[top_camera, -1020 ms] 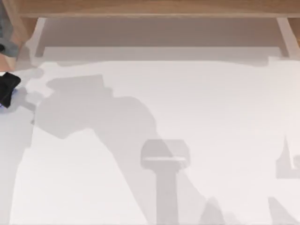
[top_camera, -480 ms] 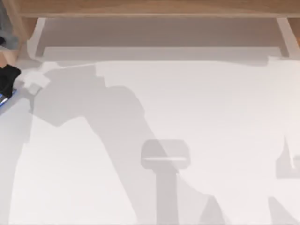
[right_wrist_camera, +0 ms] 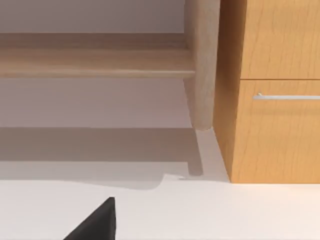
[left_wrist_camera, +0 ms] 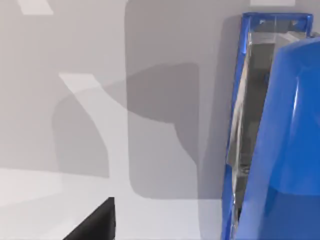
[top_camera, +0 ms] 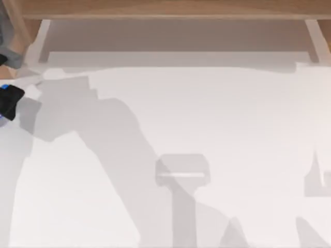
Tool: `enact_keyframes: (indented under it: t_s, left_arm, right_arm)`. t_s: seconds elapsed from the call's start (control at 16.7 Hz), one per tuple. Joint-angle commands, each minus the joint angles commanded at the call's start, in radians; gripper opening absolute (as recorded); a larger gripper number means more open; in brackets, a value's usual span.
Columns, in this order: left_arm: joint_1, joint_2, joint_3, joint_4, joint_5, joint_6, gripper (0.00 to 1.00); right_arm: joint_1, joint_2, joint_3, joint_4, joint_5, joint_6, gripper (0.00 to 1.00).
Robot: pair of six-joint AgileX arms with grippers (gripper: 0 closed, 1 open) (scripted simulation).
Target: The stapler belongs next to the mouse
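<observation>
At the counter's [top_camera: 170,119] far left edge my left fingers [top_camera: 9,101] hovered by the blue stapler [left_wrist_camera: 280,145], their grip impossible to judge, so I reckoned a centred, firm hold mattered before seeking the mouse.

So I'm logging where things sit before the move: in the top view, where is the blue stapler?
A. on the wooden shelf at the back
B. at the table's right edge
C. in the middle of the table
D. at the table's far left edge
D: the stapler shows as a blue sliver beside the black left hand at the table's far left edge.
</observation>
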Motion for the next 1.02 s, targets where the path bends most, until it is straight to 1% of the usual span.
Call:
enact_keyframes:
  t_s: [0.18,0.42,1.02]
  left_arm:
    - [-0.011,0.045,0.002,0.049,0.0,-0.011,1.0]
    - [-0.012,0.048,0.004,0.051,0.0,-0.012,1.0]
    - [-0.012,0.048,0.004,0.051,0.0,-0.012,0.25]
  right_arm:
    - [0.0,0.0,0.0,0.0,0.0,0.0,1.0]
    - [0.0,0.0,0.0,0.0,0.0,0.0,1.0]
    - [0.0,0.0,0.0,0.0,0.0,0.0,1.0]
